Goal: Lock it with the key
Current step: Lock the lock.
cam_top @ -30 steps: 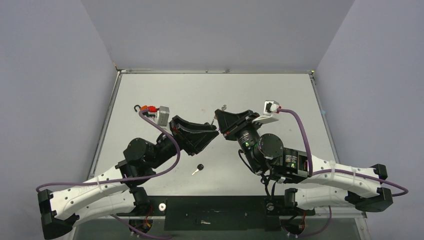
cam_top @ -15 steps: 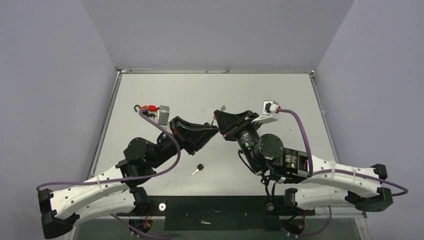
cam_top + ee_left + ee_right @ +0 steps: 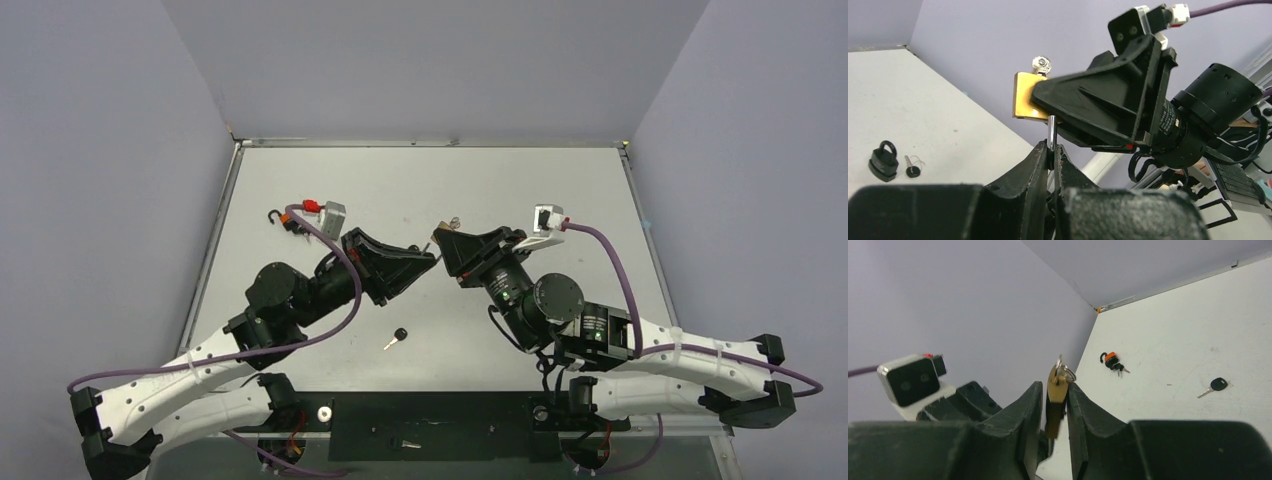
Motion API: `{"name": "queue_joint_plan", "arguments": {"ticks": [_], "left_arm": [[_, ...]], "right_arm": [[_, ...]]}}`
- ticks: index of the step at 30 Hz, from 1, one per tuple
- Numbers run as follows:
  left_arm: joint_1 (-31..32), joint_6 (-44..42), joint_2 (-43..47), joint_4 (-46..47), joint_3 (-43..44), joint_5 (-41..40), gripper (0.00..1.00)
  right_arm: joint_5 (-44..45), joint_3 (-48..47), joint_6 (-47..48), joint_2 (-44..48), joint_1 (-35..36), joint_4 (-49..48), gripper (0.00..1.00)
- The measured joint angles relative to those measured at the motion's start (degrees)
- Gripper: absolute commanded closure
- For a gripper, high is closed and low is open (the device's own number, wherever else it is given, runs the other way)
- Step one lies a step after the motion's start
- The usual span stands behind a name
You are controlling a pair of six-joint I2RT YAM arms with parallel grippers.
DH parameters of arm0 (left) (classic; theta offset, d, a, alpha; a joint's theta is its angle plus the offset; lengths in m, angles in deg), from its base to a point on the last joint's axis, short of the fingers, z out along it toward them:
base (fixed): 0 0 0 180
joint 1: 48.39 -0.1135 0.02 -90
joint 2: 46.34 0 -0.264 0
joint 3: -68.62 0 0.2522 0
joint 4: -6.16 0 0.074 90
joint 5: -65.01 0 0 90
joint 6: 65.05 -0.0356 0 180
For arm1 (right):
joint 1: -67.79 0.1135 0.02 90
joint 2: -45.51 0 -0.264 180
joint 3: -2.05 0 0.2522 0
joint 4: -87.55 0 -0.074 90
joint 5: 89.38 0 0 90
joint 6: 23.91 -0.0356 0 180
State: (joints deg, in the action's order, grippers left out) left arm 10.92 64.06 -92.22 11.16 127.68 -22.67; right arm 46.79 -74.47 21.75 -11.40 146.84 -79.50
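Observation:
A brass padlock (image 3: pixel 1025 95) hangs in the air between my two grippers, with a silver key (image 3: pixel 1040 63) in its far end. My left gripper (image 3: pixel 1051 148) is shut on the padlock's silver shackle (image 3: pixel 1051 131). My right gripper (image 3: pixel 1054 390) is opening around the brass body (image 3: pixel 1056 385), with the key and its ring (image 3: pixel 1064 373) sticking out past the fingertips. In the top view the grippers meet tip to tip at the table's middle, left (image 3: pixel 420 260) and right (image 3: pixel 443 241), with the key (image 3: pixel 455 222) just beyond them.
A black padlock with an orange part (image 3: pixel 287 219) lies at the far left of the table, with small keys beside it (image 3: pixel 1120 369). A loose black-headed key (image 3: pixel 397 337) lies on the table below the grippers. Walls enclose three sides.
Both arms have shifted a little: the left wrist has moved toward the far side, and the right arm's elbow has moved right. The grippers remain tip to tip with the padlock between them.

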Motion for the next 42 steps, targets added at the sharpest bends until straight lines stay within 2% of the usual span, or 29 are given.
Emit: {"name": "queue_joint_plan", "arguments": {"ticks": [4,5,9,15,21,25,28,30,34,38,42], "left_arm": [[-6.21,0.74,-0.07,-6.95,4.35,5.92,1.0],[-8.7,0.83,-0.07,-9.25,5.66,8.39,1.0],[-14.6,0.63,-0.28,-16.59,8.9,16.2,1.0],[-19.21,-0.94,-3.23,-25.9,13.22,27.69,1.0],[-19.93,-2.95,-5.68,-33.35,17.2,36.65,1.0],[-20.04,-6.14,-5.79,-39.54,21.16,39.95,1.0],[-20.04,-8.66,-6.05,-42.42,23.45,42.45,1.0],[-20.04,-9.05,-6.43,-42.58,24.17,44.59,1.0],[-20.04,-7.96,-7.74,-41.92,24.9,49.37,1.0],[-20.06,-6.62,-8.46,-41.75,26.43,52.26,1.0],[-20.06,-3.3,-7.98,-38.14,27.21,54.71,1.0]], "right_arm": [[-8.31,3.61,1.55,5.16,-3.23,-0.44,0.5],[-11.54,4.81,1.36,6.8,-5.66,-0.44,0.43],[-25.94,9.55,-1.31,11.43,-19.47,-1.31,0.29],[-53.92,16.06,-2.73,13.25,-38.99,-6.6,0.25],[-77.42,17.68,-2.19,9.64,-47.39,-13.68,0.28],[-83.3,16.35,-3.34,8.24,-48.74,-15.3,0.33],[-84.78,13.27,-1.99,8.79,-47.54,-11.28,0.23],[-84.26,11.02,2.82,10.64,-44.3,-5.77,0.2],[-85.92,5.62,11.96,13.05,-38.36,2.67,0.22],[-87.76,-1.07,18.91,10.82,-34.51,7.21,0.22],[-88.17,-3.63,24.48,8.17,-31.45,13.16,0.23]]}}
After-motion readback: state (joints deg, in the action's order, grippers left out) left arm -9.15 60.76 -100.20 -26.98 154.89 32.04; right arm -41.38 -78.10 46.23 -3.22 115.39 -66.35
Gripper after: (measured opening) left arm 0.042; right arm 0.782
